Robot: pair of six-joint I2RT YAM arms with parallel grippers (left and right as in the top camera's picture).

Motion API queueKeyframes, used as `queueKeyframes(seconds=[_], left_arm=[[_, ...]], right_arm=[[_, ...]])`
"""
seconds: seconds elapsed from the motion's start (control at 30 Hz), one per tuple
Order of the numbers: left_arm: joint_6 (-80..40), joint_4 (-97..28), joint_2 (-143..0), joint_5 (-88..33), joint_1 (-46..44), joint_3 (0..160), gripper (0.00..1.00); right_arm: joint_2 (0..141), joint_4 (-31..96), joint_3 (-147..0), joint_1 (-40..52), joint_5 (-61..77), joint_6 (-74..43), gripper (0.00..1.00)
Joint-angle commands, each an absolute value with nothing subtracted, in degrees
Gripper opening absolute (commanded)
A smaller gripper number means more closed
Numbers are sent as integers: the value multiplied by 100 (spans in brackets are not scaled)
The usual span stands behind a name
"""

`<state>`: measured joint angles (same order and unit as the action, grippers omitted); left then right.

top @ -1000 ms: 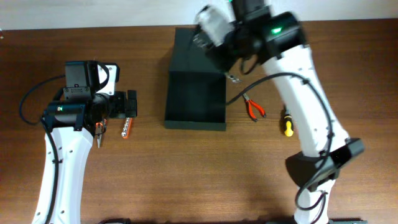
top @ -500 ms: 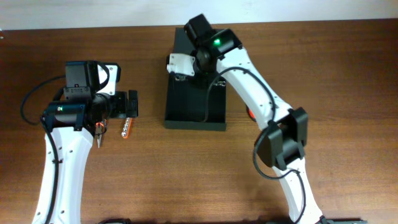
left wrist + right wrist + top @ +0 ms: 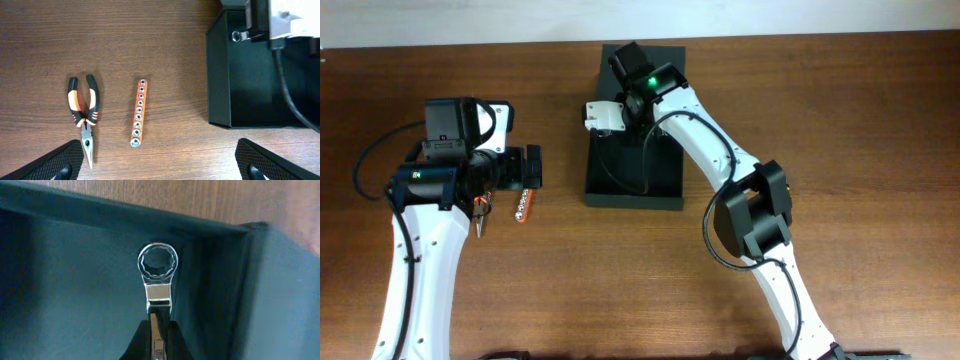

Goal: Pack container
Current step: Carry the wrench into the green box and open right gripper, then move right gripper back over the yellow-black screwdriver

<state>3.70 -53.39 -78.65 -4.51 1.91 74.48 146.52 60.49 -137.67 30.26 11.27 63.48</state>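
Note:
The container (image 3: pixel 660 178) is a dark open box at the table's middle, its flap lid lying open at the back. My right gripper (image 3: pixel 600 117) reaches into it near the left wall. In the right wrist view it (image 3: pixel 157 330) is shut on the shank of a silver ring wrench (image 3: pixel 158 262), whose ring end sits by the container's inner corner (image 3: pixel 200 235). The wrench tip also shows in the left wrist view (image 3: pixel 236 35). My left gripper (image 3: pixel 527 167) hovers open and empty left of the container (image 3: pixel 220 75), its fingers (image 3: pixel 65 160) wide apart.
Orange-and-black pliers (image 3: pixel 83 111) and an orange socket rail (image 3: pixel 138 114) lie on the wood left of the container, below my left gripper; both show in the overhead view, pliers (image 3: pixel 480 213) and rail (image 3: pixel 523 206). The right arm (image 3: pixel 720 150) crosses the container's right side.
The right arm has swung left from the container's right edge and brought the wrench down inside the container by its left wall. The left arm has not moved.

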Motion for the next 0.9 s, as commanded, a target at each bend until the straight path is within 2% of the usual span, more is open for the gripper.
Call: queueKeyframes(seconds=[0.0,0.13,0.17,0.2,0.23,0.37,0.43,0.53,0.57,0.63,0.67,0.73,0.77,0.8,0.83,0.87], left_arm=[[484,-5369,-7907,-558,215,7516,100],[484,-5452,-7907,-561,215,7516,100],[484,-5474,-7907,-561,215,7516,100],[484,-5487,-7907,-561,215,7516,100],[484,-5498,-7907,-558,215,7516,99],[484,-5494,-7907,-558,215,7516,99],[484,-5494,-7907,-558,215,7516,99],[484,-5494,-7907,-558,215,7516,99],[484,-5494,-7907,-556,215,7516,99],[484,-5494,-7907,-556,215,7516,99],[484,-5494,-7907,-558,215,7516,99],[484,-5494,-7907,-556,215,7516,99],[484,-5494,-7907,-556,215,7516,99],[484,-5494,-7907,-556,215,7516,99],[484,-5494,-7907,-556,215,7516,99],[484,-5494,-7907,-556,215,7516,99]], right_arm=[[14755,6016,-13780,3026,1203,6351,4],[14744,6010,-13786,3026,1194,6117,22],[14728,6012,-13795,3026,1194,5975,36],[14700,6018,-13804,3026,1194,5723,45],[14656,6025,-13817,3026,1184,5468,69],[14341,6300,-13959,3028,1184,4580,69],[14125,6589,-14086,3039,1186,4287,64],[13723,7203,-14379,3035,1175,3649,39],[13533,7498,-14514,3006,1177,3356,34],[13262,7902,-14711,2952,1177,2961,34],[13111,8110,-14794,2912,1177,2810,40],[12768,8460,-14888,2799,1177,2637,41],[12608,8582,-14888,2722,1177,2604,38],[12455,8689,-14888,2633,1177,2578,30],[12328,8770,-14888,2521,1170,2486,26],[12175,8862,-14888,2316,1131,2252,26]])
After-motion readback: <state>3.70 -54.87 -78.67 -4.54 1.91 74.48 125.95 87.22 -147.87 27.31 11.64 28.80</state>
